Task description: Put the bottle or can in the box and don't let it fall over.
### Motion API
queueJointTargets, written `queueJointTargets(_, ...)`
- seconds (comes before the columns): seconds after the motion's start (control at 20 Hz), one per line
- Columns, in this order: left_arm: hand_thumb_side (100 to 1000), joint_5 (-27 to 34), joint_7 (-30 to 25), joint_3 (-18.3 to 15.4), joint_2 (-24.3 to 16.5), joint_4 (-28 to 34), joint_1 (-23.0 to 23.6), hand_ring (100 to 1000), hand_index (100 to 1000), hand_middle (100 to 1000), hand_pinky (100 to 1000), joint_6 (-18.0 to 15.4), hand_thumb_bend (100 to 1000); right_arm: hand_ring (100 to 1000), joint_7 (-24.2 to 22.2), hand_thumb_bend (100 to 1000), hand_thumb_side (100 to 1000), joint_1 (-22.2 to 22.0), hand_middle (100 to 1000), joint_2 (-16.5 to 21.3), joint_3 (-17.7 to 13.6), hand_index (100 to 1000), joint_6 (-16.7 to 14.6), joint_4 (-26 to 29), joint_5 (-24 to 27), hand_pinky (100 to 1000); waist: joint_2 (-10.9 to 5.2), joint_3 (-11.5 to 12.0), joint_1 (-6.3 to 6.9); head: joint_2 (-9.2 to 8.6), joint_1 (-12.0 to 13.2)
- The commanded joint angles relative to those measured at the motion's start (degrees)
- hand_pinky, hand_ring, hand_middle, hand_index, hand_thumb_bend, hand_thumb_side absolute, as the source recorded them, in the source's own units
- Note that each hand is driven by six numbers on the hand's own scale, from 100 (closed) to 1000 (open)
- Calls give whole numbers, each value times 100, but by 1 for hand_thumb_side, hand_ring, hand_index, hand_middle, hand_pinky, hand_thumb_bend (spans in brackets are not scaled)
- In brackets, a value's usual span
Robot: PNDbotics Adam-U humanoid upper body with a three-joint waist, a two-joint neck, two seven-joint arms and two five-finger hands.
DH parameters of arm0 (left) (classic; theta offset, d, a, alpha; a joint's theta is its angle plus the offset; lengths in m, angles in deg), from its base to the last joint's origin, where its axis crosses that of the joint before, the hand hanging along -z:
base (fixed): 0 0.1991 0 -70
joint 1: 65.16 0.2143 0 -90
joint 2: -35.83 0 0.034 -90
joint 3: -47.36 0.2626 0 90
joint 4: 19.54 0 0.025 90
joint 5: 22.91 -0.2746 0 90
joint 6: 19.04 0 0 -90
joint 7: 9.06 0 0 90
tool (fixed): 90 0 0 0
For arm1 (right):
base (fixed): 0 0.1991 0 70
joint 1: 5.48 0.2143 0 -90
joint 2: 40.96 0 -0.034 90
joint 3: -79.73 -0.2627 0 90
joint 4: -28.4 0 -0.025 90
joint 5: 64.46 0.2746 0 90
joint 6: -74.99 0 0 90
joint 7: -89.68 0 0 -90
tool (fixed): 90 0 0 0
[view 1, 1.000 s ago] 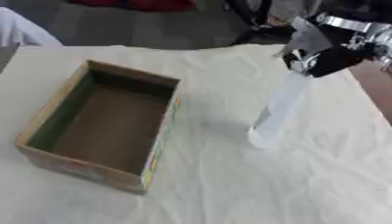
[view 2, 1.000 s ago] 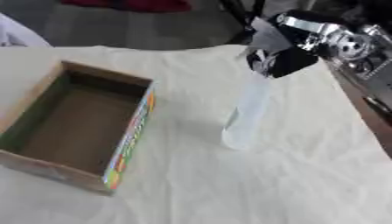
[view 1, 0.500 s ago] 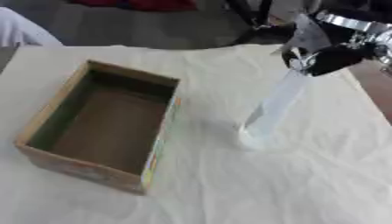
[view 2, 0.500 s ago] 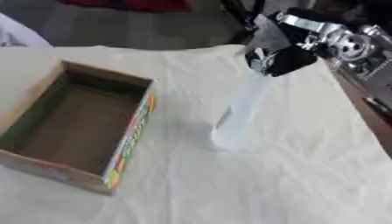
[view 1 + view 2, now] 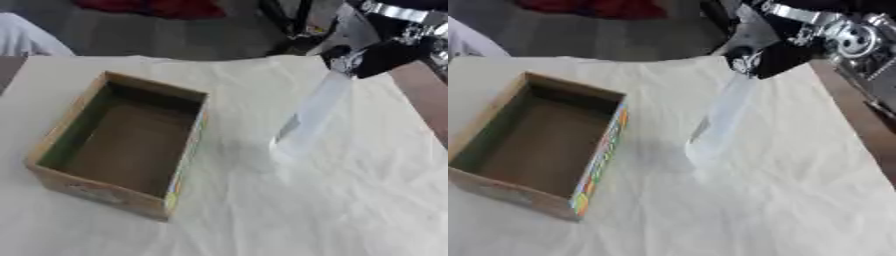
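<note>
A clear plastic bottle (image 5: pixel 308 117) hangs tilted above the cloth, its base toward the box and its top up to the right. My right hand (image 5: pixel 378 54) comes in from the upper right and is shut on the bottle's top. The open cardboard box (image 5: pixel 63 125), with a coloured print on its side, stands at the left with nothing inside. The bottle's base is a short way to the right of the box's right wall (image 5: pixel 186 152). My left hand shows in neither view.
A cream cloth (image 5: pixel 289 210) covers the table. The brown table edge (image 5: pixel 861 122) shows at the right. Dark floor, a red thing (image 5: pixel 162 7) and a stand's legs lie beyond the far edge.
My right hand has carried the bottle leftward, toward the box, and the bottle's base has swung closer to the box's right wall.
</note>
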Motion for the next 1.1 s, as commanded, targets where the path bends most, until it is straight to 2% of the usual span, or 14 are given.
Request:
queueJointTargets(0.05, 758, 24, 4, -40, -187, 118, -2, 573, 707, 670, 846, -23, 100, 100, -51, 183, 100, 176, 100, 205, -115, 138, 47, 145, -122, 100, -163, 13, 13, 40, -32)
queueJointTargets(0.3, 756, 44, 14, -46, -195, 118, 10, 571, 707, 668, 844, -27, 100, 100, -204, 269, 100, 373, 100, 122, -68, 126, 80, 190, -250, 100, -216, 48, 5, 74, -91)
queueJointTargets(0.65, 752, 71, 33, -57, -207, 118, 8, 571, 707, 667, 843, -32, 100, 100, -336, 295, 100, 669, 100, -22, -22, 116, 57, 259, -530, 100, -283, 101, -18, 118, -145)
queueJointTargets(1.1, 751, 95, 43, -67, -194, 118, -4, 564, 706, 656, 840, -22, 100, 100, -323, 338, 100, 1017, 100, -268, 95, 108, 132, 276, -620, 100, -305, 160, -40, 122, -197)
